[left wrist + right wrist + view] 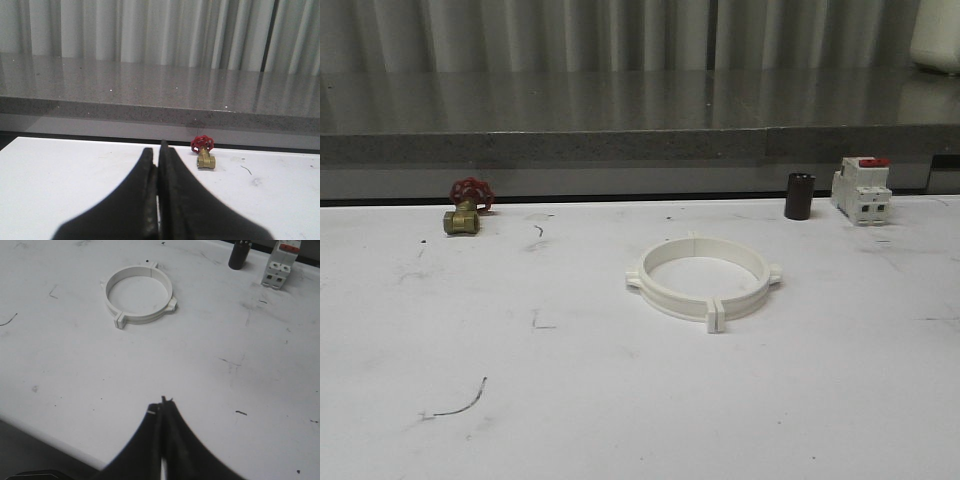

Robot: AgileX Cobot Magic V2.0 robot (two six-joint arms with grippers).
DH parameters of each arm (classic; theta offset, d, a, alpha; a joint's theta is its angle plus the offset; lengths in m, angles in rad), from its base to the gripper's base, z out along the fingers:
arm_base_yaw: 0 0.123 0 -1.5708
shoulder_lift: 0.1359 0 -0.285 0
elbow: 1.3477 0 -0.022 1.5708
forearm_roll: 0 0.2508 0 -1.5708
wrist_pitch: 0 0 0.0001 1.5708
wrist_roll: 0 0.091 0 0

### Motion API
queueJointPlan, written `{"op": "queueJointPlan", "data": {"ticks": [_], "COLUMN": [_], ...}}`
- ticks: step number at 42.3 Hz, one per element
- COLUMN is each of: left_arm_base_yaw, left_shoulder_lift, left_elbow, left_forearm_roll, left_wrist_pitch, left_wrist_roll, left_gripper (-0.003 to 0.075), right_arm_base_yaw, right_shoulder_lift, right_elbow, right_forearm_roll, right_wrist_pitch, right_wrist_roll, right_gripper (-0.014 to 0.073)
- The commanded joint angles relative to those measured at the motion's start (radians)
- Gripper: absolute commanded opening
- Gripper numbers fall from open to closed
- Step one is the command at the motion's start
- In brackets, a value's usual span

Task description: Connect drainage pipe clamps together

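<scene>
Both grippers, left (pixel 159 165) and right (pixel 162 407), are hanging pinched together and empty as the drainage pipe clamps (pixel 702 277) are lying mid-table as a closed ring; judging by both seams, the halves are already meeting, needing nothing more.

Two white clamp halves (pixel 703 279) lie on the counter (pixel 620 400), closed together into one ring. One brass valve (pixel 466 208) with a red handwheel stands near the back edge. There is one small dark cylinder (pixel 799 196) and, beside it, one white breaker (pixel 861 189) with a red top. Two pincers, the left (pixel 159 170) and the right (pixel 163 407).
</scene>
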Motion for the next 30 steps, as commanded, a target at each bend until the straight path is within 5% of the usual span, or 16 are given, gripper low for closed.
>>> {"op": "queueJointPlan", "data": {"ticks": [1, 30], "left_arm_base_yaw": [-0.007, -0.007], "left_shoulder_lift": [-0.014, -0.014], "left_elbow": [0.025, 0.025], "left_forearm_roll": [-0.009, -0.043], "left_wrist_pitch": [-0.063, -0.061], "left_wrist_roll": [-0.002, 0.05], "left_gripper": [-0.002, -0.002], "right_arm_base_yaw": [0.0, 0.0], "right_shoulder_lift": [0.004, 0.004], "right_elbow": [-0.023, -0.023], "right_forearm_roll": [0.005, 0.005], "right_wrist_pitch": [-0.055, -0.055], "right_wrist_roll": [-0.009, -0.009], "right_gripper": [-0.0117, -0.0117]}}
